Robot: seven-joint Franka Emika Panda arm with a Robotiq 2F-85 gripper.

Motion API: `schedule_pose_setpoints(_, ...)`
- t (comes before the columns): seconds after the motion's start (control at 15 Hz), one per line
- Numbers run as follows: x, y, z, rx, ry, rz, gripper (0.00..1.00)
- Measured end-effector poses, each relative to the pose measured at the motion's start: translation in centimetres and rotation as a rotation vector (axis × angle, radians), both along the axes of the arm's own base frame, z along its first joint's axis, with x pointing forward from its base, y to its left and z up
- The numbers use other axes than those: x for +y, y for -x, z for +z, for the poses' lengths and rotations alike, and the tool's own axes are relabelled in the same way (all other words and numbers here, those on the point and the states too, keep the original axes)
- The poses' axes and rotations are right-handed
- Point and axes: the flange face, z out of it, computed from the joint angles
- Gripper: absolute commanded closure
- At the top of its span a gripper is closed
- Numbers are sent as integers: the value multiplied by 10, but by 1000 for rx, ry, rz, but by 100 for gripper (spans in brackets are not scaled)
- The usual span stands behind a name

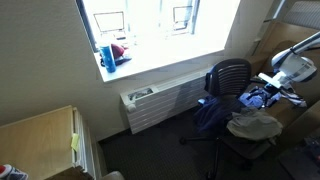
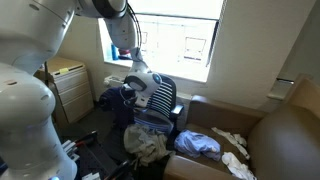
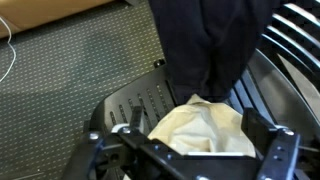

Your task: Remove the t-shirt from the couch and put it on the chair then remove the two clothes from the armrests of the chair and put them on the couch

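With the t-shirt [image 3: 205, 130] lying on the chair [image 3: 130, 105] seat, lower centre, the gripper [image 3: 190, 150], jaws apart, seems on step 2: next, close on the dark cloth [image 3: 215, 50], top centre.

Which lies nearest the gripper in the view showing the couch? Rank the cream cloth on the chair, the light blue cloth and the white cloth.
1. cream cloth, on the chair seat, below the gripper.
2. light blue cloth, on the couch, at the end beside the chair.
3. white cloth, farther along the couch.
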Motion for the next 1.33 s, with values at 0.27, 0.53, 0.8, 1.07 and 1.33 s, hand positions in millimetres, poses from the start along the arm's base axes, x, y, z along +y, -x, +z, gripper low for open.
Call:
schedule_pose_setpoints(0.27,42,17,-18,13,47,79,0)
schedule_pose_setpoints(0.53,46,21,-25,6,31,100,0)
schedule_pose_setpoints(0.8,115,31,-35,-128,-58,219,0)
schedule_pose_setpoints(1.07,160,32,-22,-224,-86,279,0)
schedule_pose_setpoints(1.33,152,31,-27,-215,-81,273,34)
